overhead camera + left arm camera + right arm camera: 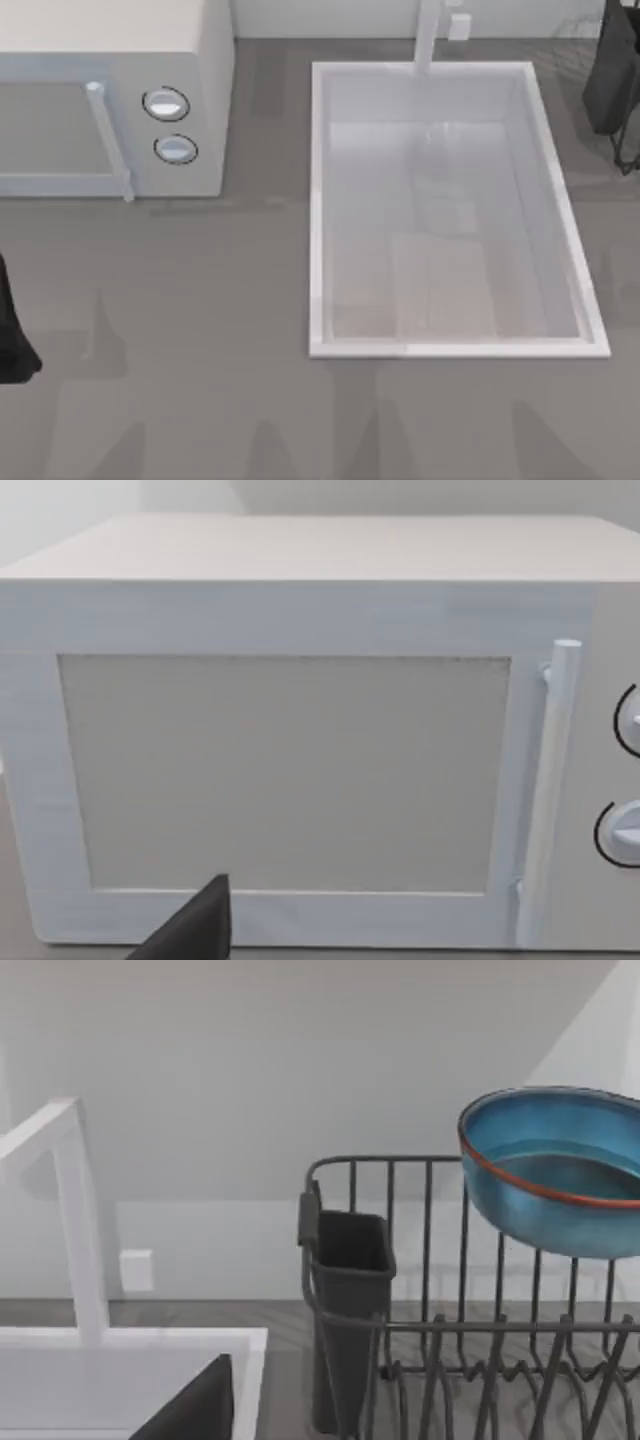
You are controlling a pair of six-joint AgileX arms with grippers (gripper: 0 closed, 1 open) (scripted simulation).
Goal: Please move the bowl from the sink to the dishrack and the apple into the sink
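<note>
The blue bowl (550, 1170) with its reddish rim sits tilted at the top of the dark wire dishrack (420, 1330), apart from my right gripper (195, 1405), whose dark edge shows low in the right wrist view. From above, the rack's cutlery holder is at the far right, beyond the sink's back corner. The white sink (318, 200) has nothing in its basin. The sink's rim (130, 1338) and tap post (80, 1230) lie beside the rack. The apple is out of view. My left arm (12, 335) is parked at the table's left edge.
A white microwave (110, 60) with two round knobs stands at the back left, and my left gripper (195, 930) faces its door (290, 770). A dark cutlery holder (345, 1310) hangs on the rack's end nearest the sink. Grey countertop lies in front of the sink.
</note>
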